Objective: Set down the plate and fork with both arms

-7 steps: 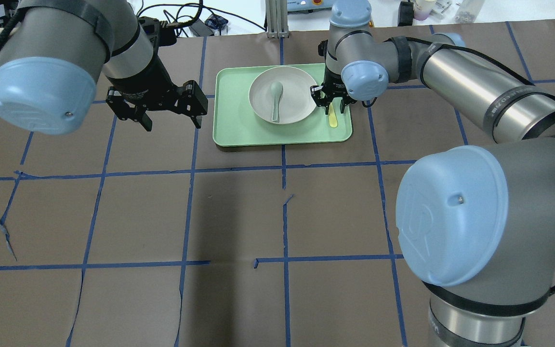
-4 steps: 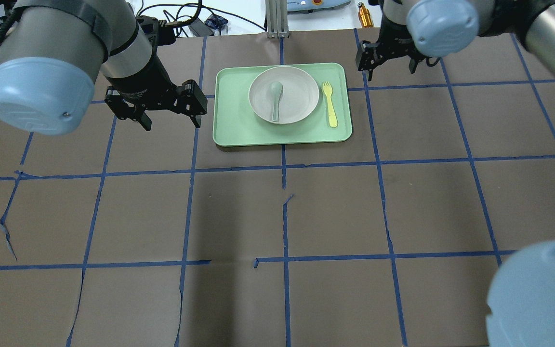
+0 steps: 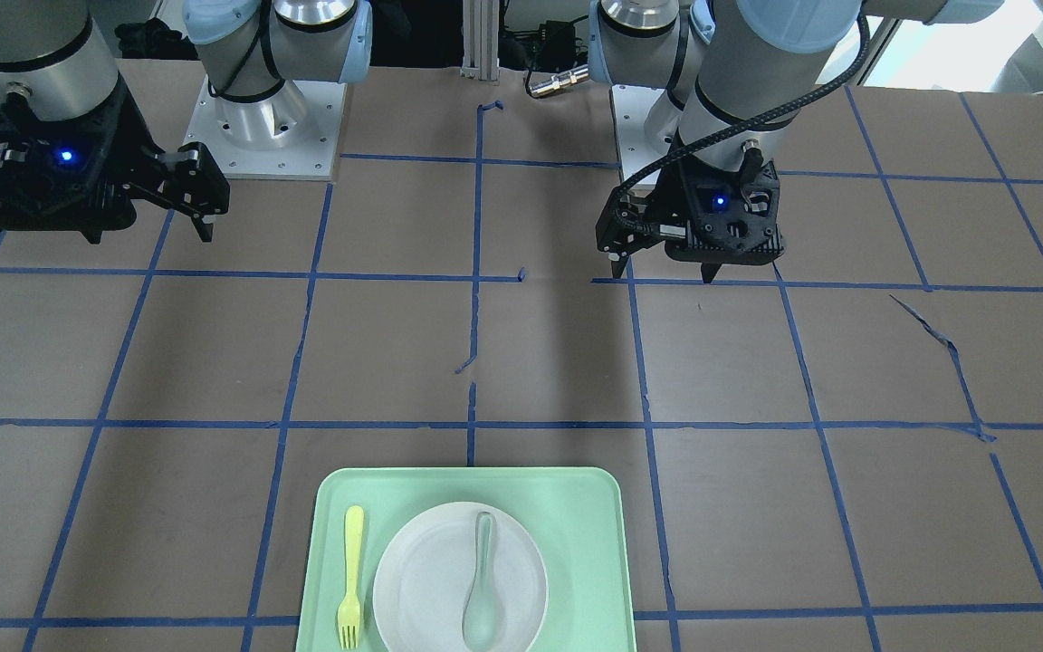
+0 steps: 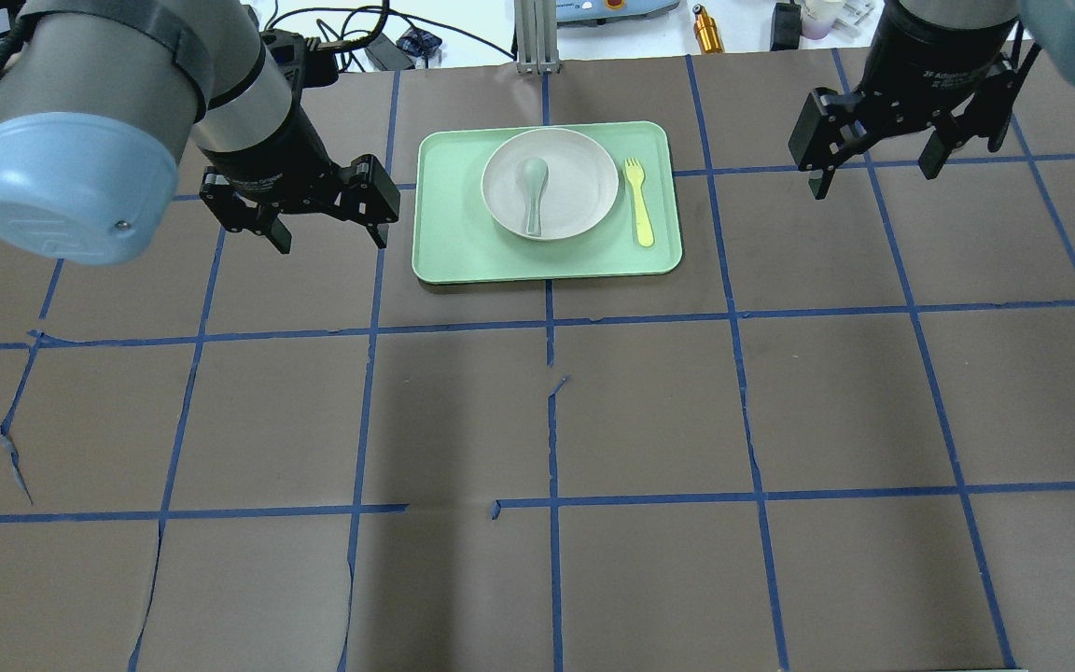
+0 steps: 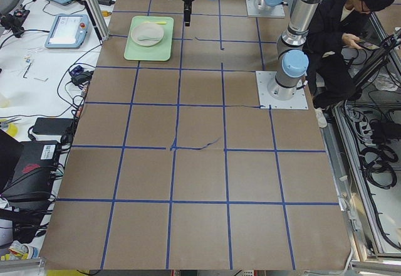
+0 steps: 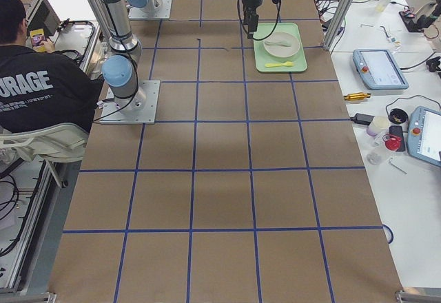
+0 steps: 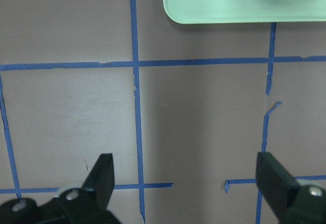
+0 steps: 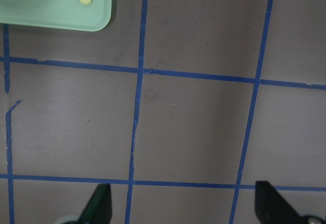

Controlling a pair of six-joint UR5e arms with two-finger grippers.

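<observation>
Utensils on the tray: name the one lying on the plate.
The grey-green spoon, resting on the plate; the yellow fork lies beside the plate, directly on the tray.

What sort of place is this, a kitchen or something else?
Probably a robotics lab: two arms bolted to a table taped in a blue grid, a teach pendant on the side bench, an operator seated nearby.

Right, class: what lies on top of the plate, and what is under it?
A grey-green spoon lies on the plate. The plate sits on the green tray, with the fork beside it. Anything directly beneath the plate is covered and cannot be seen.
</observation>
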